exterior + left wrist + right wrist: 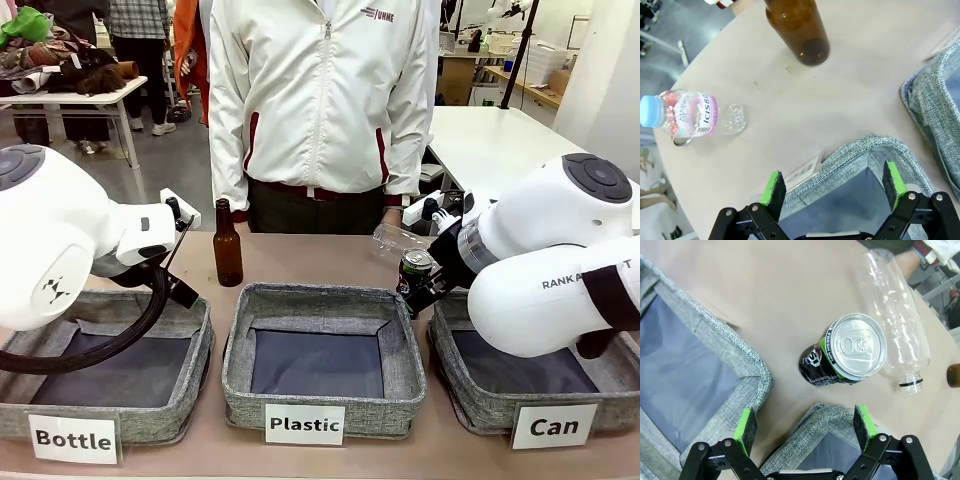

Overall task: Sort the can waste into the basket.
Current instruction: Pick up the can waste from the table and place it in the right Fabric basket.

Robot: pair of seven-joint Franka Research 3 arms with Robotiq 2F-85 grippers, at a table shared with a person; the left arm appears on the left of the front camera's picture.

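One can (pixel 845 350) — black, with green and blue print — is standing upright on the worktop (pixel 790 285), just outside the far corner of the basket (pixel 480 408) labelled "Can", so it is not yet sitting inside. The visible part of the basket's dark lining is carrying nothing, though the right arm is covering much of it. I am judging the sorting as barely begun: this can is waiting to be gripped, lifted over the grey rim and let go.

The right gripper (pixel 807 422) is hovering above that corner of the basket, near the can but apart from it. Its jaws are standing wide open and holding nothing.

A clear bottle (pixel 892 315) is lying on its side just beside the can with its mouth uncapped — whether the two are touching I cannot tell. It is likely crowding any grasp from that side.

Farther out, the Plastic tray (pixel 240 400) is sitting between the basket and the Bottle tray (pixel 200 345), and neither is showing anything inside. A brown bottle (pixel 228 245) is standing beyond them. A small pink-labelled bottle (pixel 687 115) is standing on the worktop off to its side.

The left gripper (pixel 832 182) is hanging over a corner of the Bottle tray, fully open and empty, taking no part in the can work. A person (pixel 320 100) in a white jacket is standing at the far edge.
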